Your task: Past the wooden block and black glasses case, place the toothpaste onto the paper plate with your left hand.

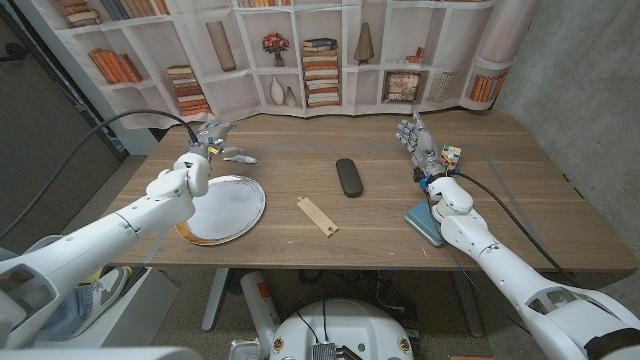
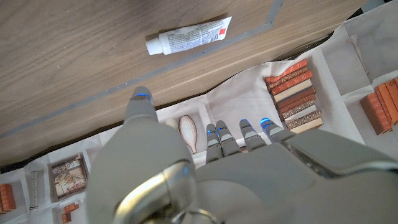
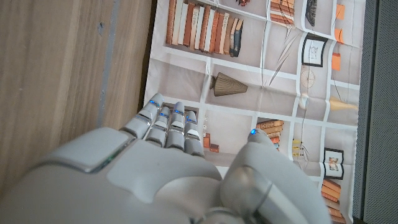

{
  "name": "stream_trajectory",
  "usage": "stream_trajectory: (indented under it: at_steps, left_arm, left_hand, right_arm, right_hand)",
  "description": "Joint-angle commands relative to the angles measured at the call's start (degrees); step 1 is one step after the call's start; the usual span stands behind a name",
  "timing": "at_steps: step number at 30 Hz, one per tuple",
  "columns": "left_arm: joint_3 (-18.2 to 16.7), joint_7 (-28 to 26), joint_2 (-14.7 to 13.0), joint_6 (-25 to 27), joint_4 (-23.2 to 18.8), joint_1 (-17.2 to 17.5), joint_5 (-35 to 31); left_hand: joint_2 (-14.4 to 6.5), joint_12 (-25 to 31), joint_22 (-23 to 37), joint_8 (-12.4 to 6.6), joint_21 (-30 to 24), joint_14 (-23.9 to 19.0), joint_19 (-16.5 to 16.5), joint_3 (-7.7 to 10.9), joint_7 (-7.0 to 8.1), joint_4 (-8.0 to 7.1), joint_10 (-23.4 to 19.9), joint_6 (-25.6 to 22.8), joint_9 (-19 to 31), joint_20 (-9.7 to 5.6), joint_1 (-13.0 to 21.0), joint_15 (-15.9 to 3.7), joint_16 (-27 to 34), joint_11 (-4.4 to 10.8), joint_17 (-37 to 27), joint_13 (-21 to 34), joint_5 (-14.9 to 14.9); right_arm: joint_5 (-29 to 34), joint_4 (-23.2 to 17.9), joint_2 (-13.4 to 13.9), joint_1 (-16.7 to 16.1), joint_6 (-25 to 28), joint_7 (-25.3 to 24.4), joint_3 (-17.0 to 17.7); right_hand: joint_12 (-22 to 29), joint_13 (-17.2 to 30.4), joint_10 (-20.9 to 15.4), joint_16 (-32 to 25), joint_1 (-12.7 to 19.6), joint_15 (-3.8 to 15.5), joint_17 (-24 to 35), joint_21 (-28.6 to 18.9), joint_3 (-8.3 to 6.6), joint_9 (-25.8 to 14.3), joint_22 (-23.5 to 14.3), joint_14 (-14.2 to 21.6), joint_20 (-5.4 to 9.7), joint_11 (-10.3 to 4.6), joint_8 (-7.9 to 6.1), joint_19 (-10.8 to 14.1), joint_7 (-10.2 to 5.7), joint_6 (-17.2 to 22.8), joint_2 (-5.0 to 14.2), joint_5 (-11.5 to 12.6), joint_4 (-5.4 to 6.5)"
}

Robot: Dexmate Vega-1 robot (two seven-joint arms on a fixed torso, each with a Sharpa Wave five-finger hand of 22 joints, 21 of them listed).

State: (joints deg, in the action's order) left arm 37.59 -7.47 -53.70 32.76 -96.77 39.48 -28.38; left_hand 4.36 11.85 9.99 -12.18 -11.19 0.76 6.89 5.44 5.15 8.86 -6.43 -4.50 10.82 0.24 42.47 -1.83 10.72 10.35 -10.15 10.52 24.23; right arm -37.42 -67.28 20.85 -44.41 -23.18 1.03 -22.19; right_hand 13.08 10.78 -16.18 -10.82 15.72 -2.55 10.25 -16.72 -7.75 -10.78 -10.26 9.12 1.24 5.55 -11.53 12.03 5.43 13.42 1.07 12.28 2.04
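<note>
- Reaching over the far left of the wooden table [image 1: 400, 245], the left hand [image 1: 212, 140] has its fingers [image 2: 219, 138] spread and released, holding nothing.
- Toothpaste [image 2: 188, 36]: a white tube with a white cap, small print and a red end, lying flat on the wood just beyond those fingertips.
- Paper plate [image 1: 222, 209]: near the toothpaste, toward the robot.
- Black glasses case [image 1: 348, 177] and wooden block [image 1: 318, 216]: mid-table.
- Right hand [image 1: 420, 140]: upright, fingers loosely extended, empty.

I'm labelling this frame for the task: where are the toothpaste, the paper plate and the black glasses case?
toothpaste [image 2: 188, 36]: left wrist view, middle of the tube.
paper plate [image 1: 252, 211]: head view, bare right rim.
black glasses case [image 1: 348, 177]: head view, centre of the case.
</note>
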Motion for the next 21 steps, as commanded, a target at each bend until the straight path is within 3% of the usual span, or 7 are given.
stream_trajectory:
  at_steps: [1, 12, 15, 19, 21]
  left_arm:
    - [3.23, 5.48, 0.05, 3.21, 0.34, -2.97, -4.83]
    - [6.92, 11.20, 1.35, 6.45, 2.40, -6.42, -10.08]
    - [7.31, 13.10, 1.82, 6.64, 2.85, -7.22, -10.25]
    - [8.57, 13.68, 2.46, 7.35, 3.76, -8.06, -12.41]
    - [8.78, 13.69, 2.70, 7.18, 4.11, -8.20, -12.81]
  left_hand:
    - [-0.25, 0.03, 0.07, 0.00, -0.14, -0.18, -0.27, 0.16, 0.70, 0.62, 0.13, 0.44, 0.14, 0.41, 1.85, -1.70, 0.05, 0.44, 0.03, 0.29, 0.43]
    - [-1.09, -0.27, 0.07, 0.47, 0.01, 0.47, -0.16, 0.81, 1.46, 0.76, 0.69, 1.77, 0.25, 1.65, 5.70, -0.87, -0.18, 0.46, 0.04, 0.28, 0.36]
    - [-0.50, 0.13, 0.09, -0.07, 0.07, 0.04, -0.04, 0.36, 3.53, 0.51, -0.78, 0.28, 0.31, 1.85, 7.01, -1.04, 0.00, 1.35, 0.06, 0.26, 0.06]
    - [0.03, 0.30, 0.09, -0.48, 0.08, -0.46, -0.02, -0.15, 4.76, 0.25, -1.71, -1.05, 0.33, 1.55, 7.46, -1.04, 0.13, 1.68, 0.08, 0.23, -0.17]
    - [0.15, 0.35, 0.09, -0.55, 0.05, -0.73, -0.06, -0.32, 5.59, 0.16, -2.19, -1.45, 0.33, 2.19, 7.85, -1.14, 0.19, 1.76, 0.08, 0.21, -0.24]
  right_arm:
    - [-0.15, 1.03, -1.08, 0.87, -0.41, -0.04, -0.17]
    - [-0.42, 1.70, -1.57, 1.37, -0.11, 0.09, -0.26]
    - [-0.39, 1.59, -1.56, 1.36, -0.10, -0.01, -0.23]
    - [-0.46, 1.34, -1.53, 1.23, -0.05, -0.20, -0.13]
    - [-0.57, 1.26, -1.53, 1.15, -0.08, -0.15, -0.08]
  right_hand:
    - [0.16, 0.17, -0.45, -0.13, 0.35, 0.07, 0.22, 0.10, -0.02, -0.16, -0.17, 0.64, -0.11, 0.18, -0.05, 0.34, -0.24, 0.51, 0.28, -0.02, -0.33]
    - [0.10, 0.17, -0.36, -0.07, 0.34, -0.07, 0.23, 0.28, 0.03, -0.16, -0.18, 0.57, -0.16, 0.23, -0.01, 0.36, -0.25, 0.50, 0.30, -0.03, -0.37]
    - [0.07, 0.17, -0.30, -0.07, 0.34, -0.07, 0.23, 0.32, 0.05, -0.17, -0.18, 0.58, -0.17, 0.24, -0.01, 0.36, -0.25, 0.51, 0.30, -0.03, -0.38]
    - [0.07, 0.17, -0.31, -0.06, 0.32, -0.11, 0.23, 0.37, 0.07, -0.17, -0.19, 0.58, -0.19, 0.21, -0.01, 0.37, -0.23, 0.53, 0.31, -0.03, -0.38]
    - [0.06, 0.17, -0.32, -0.06, 0.32, -0.10, 0.24, 0.41, 0.08, -0.17, -0.19, 0.59, -0.20, 0.26, 0.00, 0.37, -0.22, 0.51, 0.31, -0.03, -0.39]
